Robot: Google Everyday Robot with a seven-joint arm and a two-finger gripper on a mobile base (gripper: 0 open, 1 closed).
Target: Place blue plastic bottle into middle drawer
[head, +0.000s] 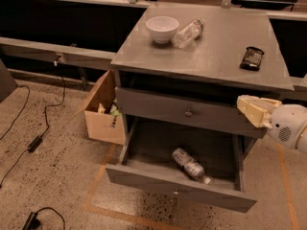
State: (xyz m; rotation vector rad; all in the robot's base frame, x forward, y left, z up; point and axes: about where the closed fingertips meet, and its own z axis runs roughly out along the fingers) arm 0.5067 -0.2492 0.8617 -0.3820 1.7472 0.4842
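Observation:
The blue plastic bottle (pixel 191 165) lies on its side inside the open middle drawer (pixel 177 188), towards the front right, with its cap pointing to the front right. The drawer is pulled well out of the grey cabinet. My gripper (pixel 254 110) is at the right of the cabinet, level with the upper drawer front (pixel 187 113). It is above and to the right of the bottle, holds nothing and is well clear of it.
On the cabinet top stand a white bowl (pixel 162 28), a clear bottle (pixel 188 32) lying beside it and a black device (pixel 252 58). A cardboard box (pixel 103 119) sits left of the cabinet. Cables (pixel 36 143) lie on the floor at the left.

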